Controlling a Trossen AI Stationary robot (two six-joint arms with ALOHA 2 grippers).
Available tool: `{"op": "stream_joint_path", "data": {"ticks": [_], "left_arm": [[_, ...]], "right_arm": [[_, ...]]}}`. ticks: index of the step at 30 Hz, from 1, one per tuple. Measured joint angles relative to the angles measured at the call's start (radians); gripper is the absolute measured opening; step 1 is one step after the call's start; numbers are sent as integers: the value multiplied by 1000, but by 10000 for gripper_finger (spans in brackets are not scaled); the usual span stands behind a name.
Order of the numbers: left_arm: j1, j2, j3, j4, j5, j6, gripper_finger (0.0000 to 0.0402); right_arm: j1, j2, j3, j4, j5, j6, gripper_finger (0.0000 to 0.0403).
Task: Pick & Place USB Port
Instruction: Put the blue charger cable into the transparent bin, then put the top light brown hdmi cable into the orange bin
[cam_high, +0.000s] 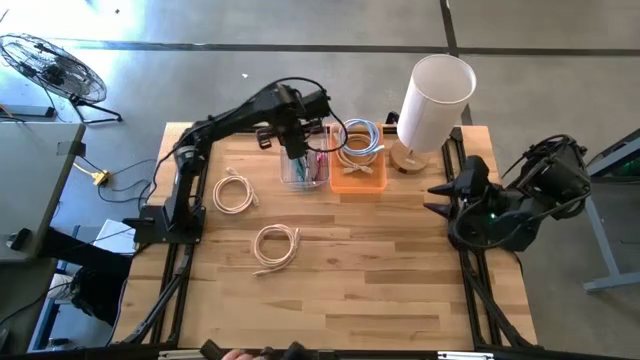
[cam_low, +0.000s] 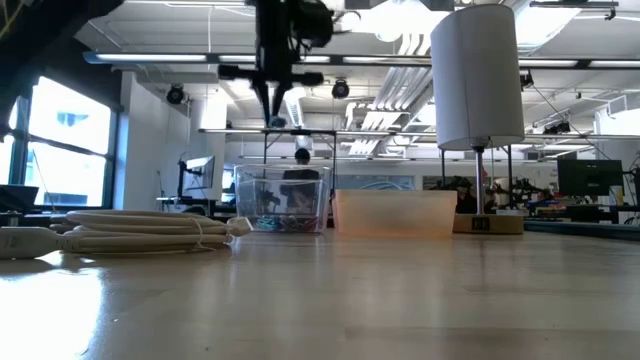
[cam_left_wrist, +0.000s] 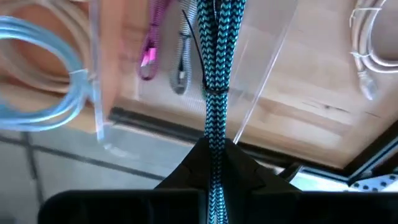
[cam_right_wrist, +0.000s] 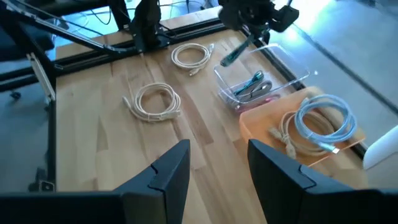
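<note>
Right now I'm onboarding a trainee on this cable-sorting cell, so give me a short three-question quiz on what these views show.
1. True or false: the left hand is shut on a teal braided cable above the clear bin.
2. Multiple choice: where does the light blue coiled cable lie? A) on the bare table B) in the orange bin C) in the clear bin.
3. Short answer: how many white coiled cables lie loose on the wooden table, and where is the right hand?

Key: 1 true. 2 B. 3 Two, one nearer the left arm's base and one nearer the table's middle; the right hand waits open at the table's right edge, holding nothing.
</note>
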Motion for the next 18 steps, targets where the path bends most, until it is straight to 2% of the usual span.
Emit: {"op": "stream_joint_path", "data": {"ticks": [4, 9, 18], "left_arm": [[19, 28, -24, 69, 14, -50, 23], [35, 33, -41, 161, -9, -214, 67], [20, 26, -41, 167, -48, -288, 143]], "right_arm": [[-4, 1, 0, 1, -11, 44, 153], [-4, 9, 0, 4, -15, 53, 153], [-4, 18, 0, 4, 3, 27, 153]]}}
